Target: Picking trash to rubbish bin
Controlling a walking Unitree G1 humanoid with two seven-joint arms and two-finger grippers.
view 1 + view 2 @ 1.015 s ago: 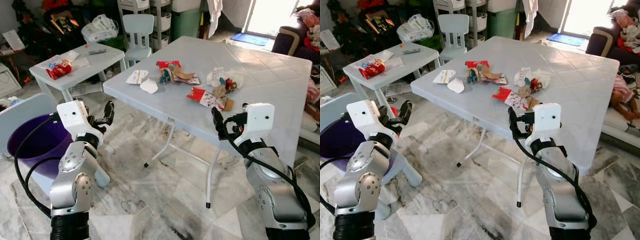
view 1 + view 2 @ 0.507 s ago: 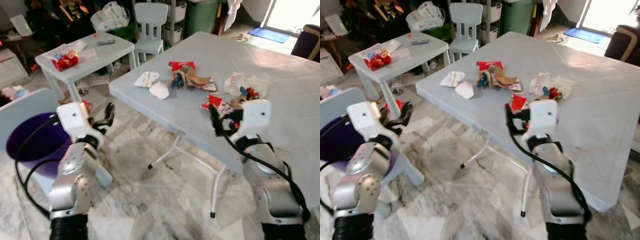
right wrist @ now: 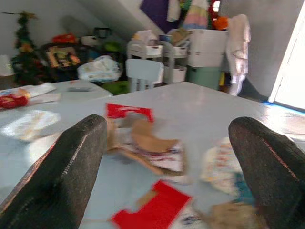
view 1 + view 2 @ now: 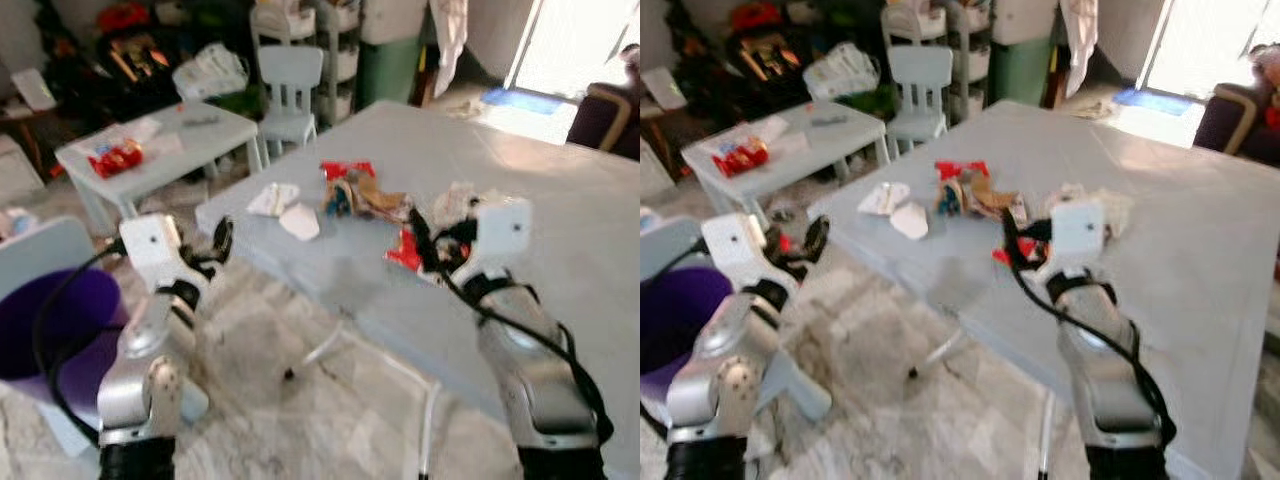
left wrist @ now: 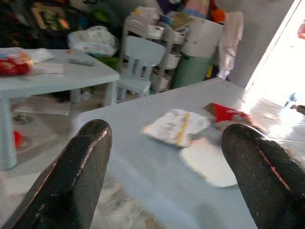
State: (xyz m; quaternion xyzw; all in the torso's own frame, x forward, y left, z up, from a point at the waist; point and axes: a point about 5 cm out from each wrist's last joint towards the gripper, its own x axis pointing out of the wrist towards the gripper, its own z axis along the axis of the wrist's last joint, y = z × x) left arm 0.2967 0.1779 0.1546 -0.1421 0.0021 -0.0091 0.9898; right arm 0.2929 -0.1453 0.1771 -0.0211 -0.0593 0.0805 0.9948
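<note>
My right gripper (image 4: 420, 232) hangs at the near edge of the large grey table (image 4: 560, 250), right of centre in the head views, its two black fingers (image 3: 57, 176) spread wide apart and clamped on nothing. Just beyond them, the trash sits in a loose cluster at mid-frame: a red wrapper (image 3: 155, 205) nearest the fingertips, a brown and patterned crumple (image 3: 147, 148) behind it, a second red packet (image 3: 128, 111) farther back, and a pale crumpled wad (image 3: 219, 162) to one side. Two white scraps (image 4: 285, 208) lie near the table's corner, left of the heap; in my left wrist view they show as a printed white wrapper (image 5: 176, 126) and a plain white piece (image 5: 207, 161). My left gripper (image 4: 218, 242) is raised at centre-left of the frame, off the table and short of its corner, its fingers (image 5: 76, 176) also held wide apart and empty. The purple rubbish bin (image 4: 45, 325) stands at the lower left, well apart from the trash. A small table (image 4: 160, 150) bearing a red packet (image 4: 115, 157) and a pale child's chair (image 4: 290, 85) fill the blurred upper left.
</note>
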